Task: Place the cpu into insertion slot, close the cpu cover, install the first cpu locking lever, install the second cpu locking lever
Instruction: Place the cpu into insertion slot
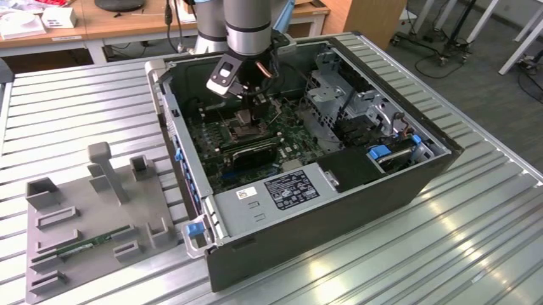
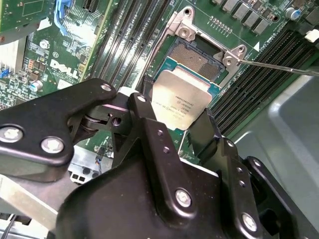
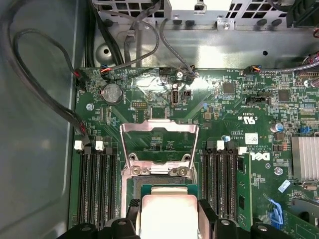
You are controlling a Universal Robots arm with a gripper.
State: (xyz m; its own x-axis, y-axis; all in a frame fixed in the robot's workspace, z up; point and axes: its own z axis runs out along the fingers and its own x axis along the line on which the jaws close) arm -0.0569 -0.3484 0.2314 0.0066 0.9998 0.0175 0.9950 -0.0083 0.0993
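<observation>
Case: black open metal computer case (image 1: 339, 210) lies on the ribbed steel table (image 1: 475, 241), reaching its far edge.
Motherboard: green circuit board (image 3: 239, 99) covers the case floor.
Cover: thin silver hinged cpu cover (image 3: 159, 130) is swung open.
Gripper: black gripper (image 2: 175, 113); its fingers (image 2: 147, 117) pinch the chip's opposite edges.
Chip: small square silvery-grey cpu (image 2: 182, 99) sits between the fingers, over the open socket (image 2: 195, 57).

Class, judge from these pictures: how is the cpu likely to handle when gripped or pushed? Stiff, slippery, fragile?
Probably stiff: the cpu looks flat and unbent between the gripper fingers. Its smooth metal top suggests it could slip, since it is held only by its thin edges. Likely light too, being a thin, small plate.
</observation>
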